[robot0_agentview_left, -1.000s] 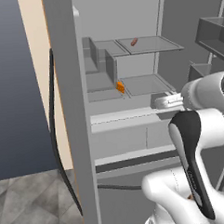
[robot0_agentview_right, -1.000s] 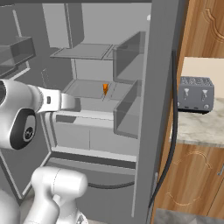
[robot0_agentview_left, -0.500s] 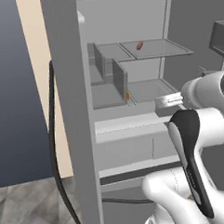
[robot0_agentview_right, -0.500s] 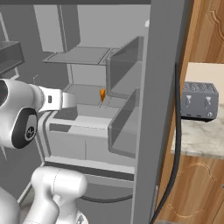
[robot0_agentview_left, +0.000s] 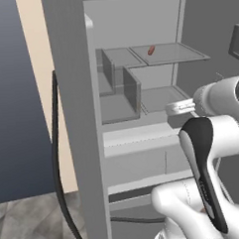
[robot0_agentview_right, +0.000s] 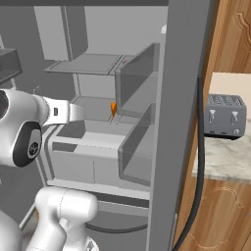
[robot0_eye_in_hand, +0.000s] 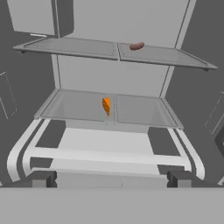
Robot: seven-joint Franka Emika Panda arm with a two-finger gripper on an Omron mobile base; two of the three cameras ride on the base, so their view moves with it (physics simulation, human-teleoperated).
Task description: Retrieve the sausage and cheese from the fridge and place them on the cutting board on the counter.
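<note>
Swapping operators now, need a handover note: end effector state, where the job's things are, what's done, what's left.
End effector: open, empty, facing into the open fridge, short of the shelves.
Sausage: lying on the upper glass shelf, right of centre in the hand view.
Cheese: on the middle shelf, near its centre seam.
Done: fridge door open, arm lined up with the interior.
Left: grasp both items and carry each to the cutting board on the counter. Nothing picked yet.

My two base cameras look forward from behind me, left and right, close into the open fridge (robot0_agentview_left: 142, 135). My hand camera faces its shelves straight on, sharing that grey interior.
</note>
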